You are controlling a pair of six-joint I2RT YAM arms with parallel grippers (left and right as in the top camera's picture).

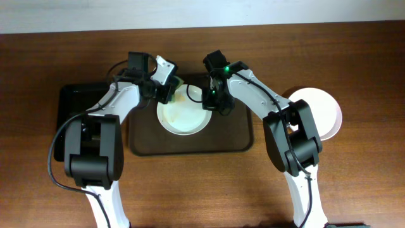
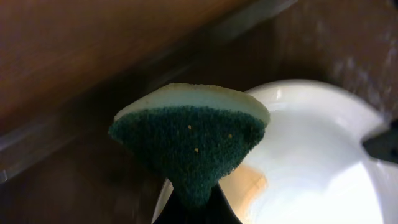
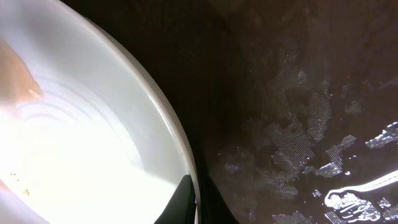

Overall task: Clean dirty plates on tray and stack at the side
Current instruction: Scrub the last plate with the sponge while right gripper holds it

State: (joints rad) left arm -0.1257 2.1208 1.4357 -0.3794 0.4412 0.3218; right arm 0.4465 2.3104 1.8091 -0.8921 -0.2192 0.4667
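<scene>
Now left claw [image 1: 168, 88] grips sponge [image 2: 193, 140] over plate [image 1: 183, 118], right claw [image 1: 214, 101] pinching its rim.

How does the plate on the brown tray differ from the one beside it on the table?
The tray plate carries an orange-brown smear; the side plate looks clean. The right gripper pinches the tray plate's rim; nothing holds the side plate. Both are round and white.

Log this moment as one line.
left gripper: holds sponge at plate edge | right gripper: pinches plate rim | plate: smeared, on tray | second plate: on table, right of tray
</scene>
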